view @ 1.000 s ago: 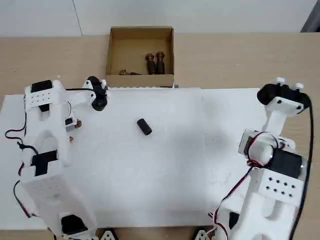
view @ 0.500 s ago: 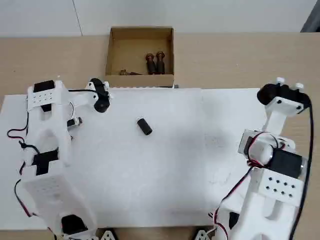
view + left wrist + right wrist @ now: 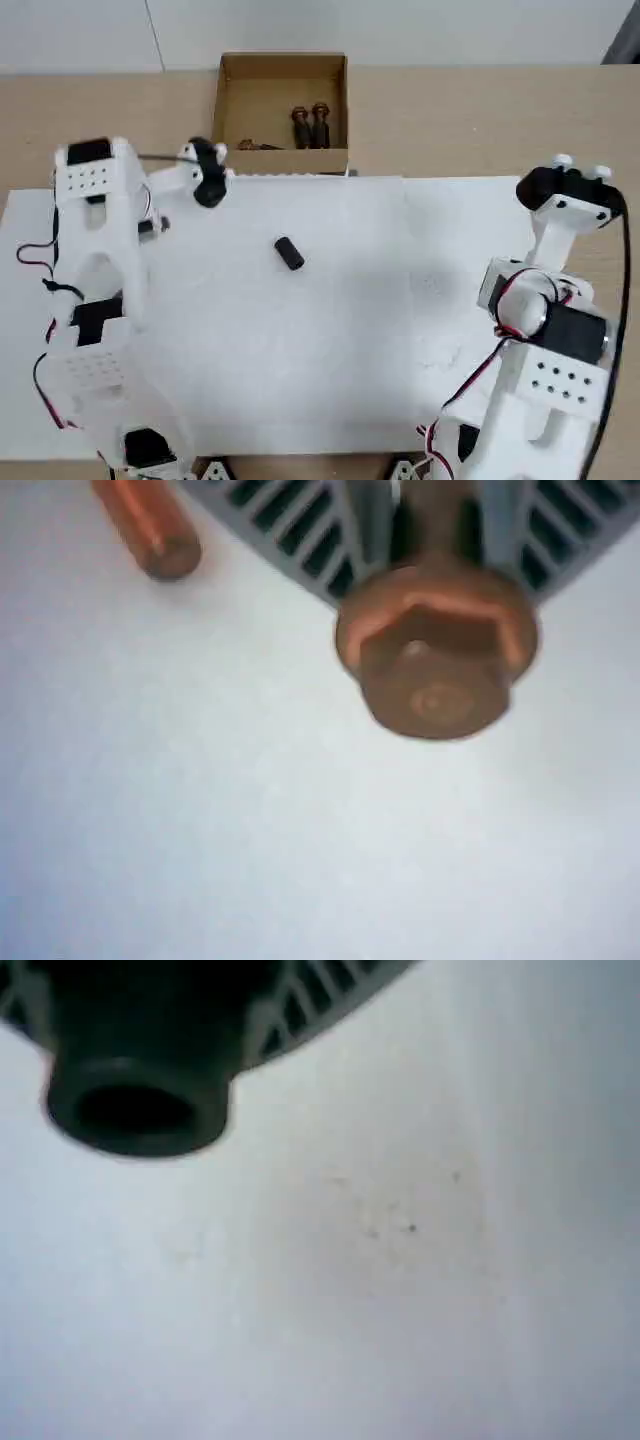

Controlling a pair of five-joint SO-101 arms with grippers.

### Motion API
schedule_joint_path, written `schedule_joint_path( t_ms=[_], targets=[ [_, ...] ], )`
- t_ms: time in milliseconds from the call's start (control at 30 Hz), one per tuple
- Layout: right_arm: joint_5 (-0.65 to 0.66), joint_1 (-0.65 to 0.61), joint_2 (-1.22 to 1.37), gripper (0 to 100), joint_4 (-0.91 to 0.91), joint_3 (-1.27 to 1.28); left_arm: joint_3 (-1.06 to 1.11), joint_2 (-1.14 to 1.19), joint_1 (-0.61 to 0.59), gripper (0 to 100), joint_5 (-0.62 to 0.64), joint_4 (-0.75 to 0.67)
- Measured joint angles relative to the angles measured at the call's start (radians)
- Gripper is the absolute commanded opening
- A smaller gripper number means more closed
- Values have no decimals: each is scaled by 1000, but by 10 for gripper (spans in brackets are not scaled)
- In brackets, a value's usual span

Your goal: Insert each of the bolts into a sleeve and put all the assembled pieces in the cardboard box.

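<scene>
The copper bolt point(image 3: 437, 670) is clamped in my left jaws, hex head outward, over the white sheet point(image 3: 350, 330). A second bolt point(image 3: 145, 530) lies on the sheet close by. My right jaws grip a black sleeve point(image 3: 135, 1110), its open end facing out. Another sleeve point(image 3: 289, 253) lies loose mid-sheet. Past the sheet's far edge, the cardboard box point(image 3: 228, 110) holds three assembled pieces point(image 3: 310, 124) and stands on the wooden worktop point(image 3: 450, 110).

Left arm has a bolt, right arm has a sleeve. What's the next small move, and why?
Probably bring the left gripper inward over the mat toward the right gripper. It holds a bolt, the right one a sleeve with its open end free, and the two are far apart.
</scene>
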Motion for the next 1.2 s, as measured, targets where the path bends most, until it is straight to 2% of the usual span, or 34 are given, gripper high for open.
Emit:
schedule_joint_path(
  t_ms=[167, 333, 600, 733, 867, 1067, 1200],
  targets=[
    [0, 0, -29, 4, 2, -3, -190, 0, 44, 6, 2, 127],
    [0, -2, -54, 4, 37, -3, -347, 0, 87, 6, 110, 166],
    [0, -98, -117, 4, 95, -3, -502, -78, 155, 6, 535, 172],
    [2, -144, -161, 4, 127, -3, -508, -207, 204, 6, 764, 173],
    [37, -183, -198, 4, 178, -3, -466, -362, 250, 6, 819, 175],
    [81, -190, -279, 4, 189, -3, -267, -649, 341, 5, 847, 178],
    [86, -192, -334, 3, 189, -5, -114, -848, 384, 5, 973, 175]
  ],
)
